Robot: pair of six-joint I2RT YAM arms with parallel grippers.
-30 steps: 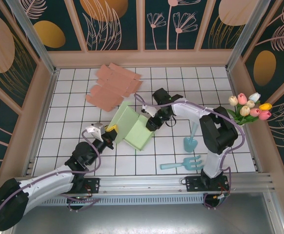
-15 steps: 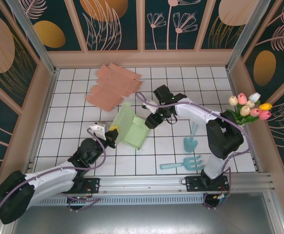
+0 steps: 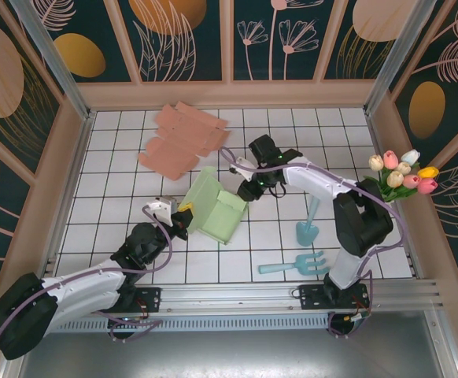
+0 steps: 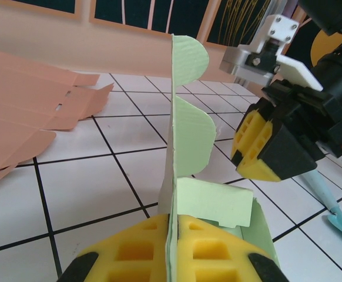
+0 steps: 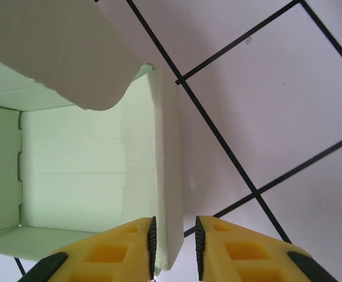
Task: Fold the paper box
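Green paper box (image 3: 221, 214) sits mid-bench (image 3: 119, 157), half folded: walls up, scalloped lid panel (image 4: 185, 106) upright, not yet tucked. My left fingers (image 4: 130, 249) are clenched on that panel's edge; my right fingers (image 5: 118, 252) straddle a side wall (image 5: 165, 176), and I cannot tell if they pinch it. Versus a second ago: panel steeper, box nudged right.

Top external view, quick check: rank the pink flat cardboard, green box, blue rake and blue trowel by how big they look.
1. pink flat cardboard
2. green box
3. blue rake and blue trowel: these look about alike, so I won't rank them.
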